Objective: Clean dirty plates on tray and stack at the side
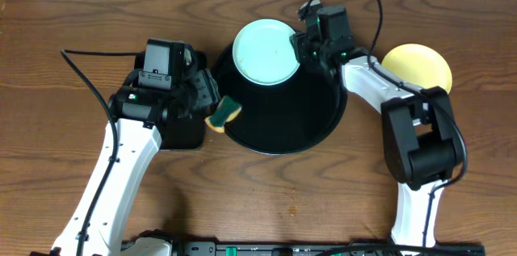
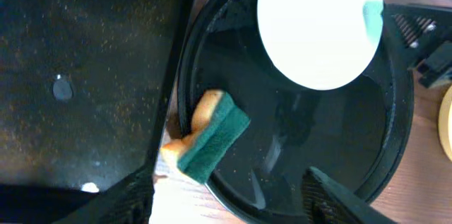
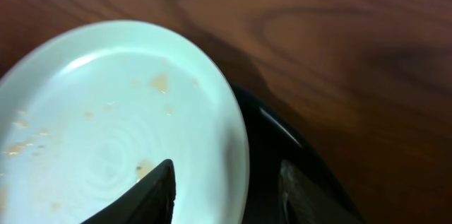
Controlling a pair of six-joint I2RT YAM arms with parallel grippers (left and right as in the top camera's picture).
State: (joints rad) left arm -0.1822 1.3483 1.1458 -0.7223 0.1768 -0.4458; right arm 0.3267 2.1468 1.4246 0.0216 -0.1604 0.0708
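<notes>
One wide black tray [image 1: 283, 123] carries the mint plate [image 1: 265, 52] at its far edge, where the right gripper [image 1: 303, 46] straddles the plate's rim. A thin hold could slip and drop it, its brown smears [image 3: 159, 83] still uncleaned. Smaller, the sponge [image 1: 224, 113] leans on the tray's left rim before the spread, empty jaws of the left gripper [image 1: 208, 101], and a clumsy approach may knock it off.

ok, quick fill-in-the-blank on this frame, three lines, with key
1. The right pincer straddles the ___ of the mint plate.
2. The yellow plate sits on the ___, right of the tray.
3. The sponge lies on the tray's ___ rim.

Missing: rim; table; left
</notes>
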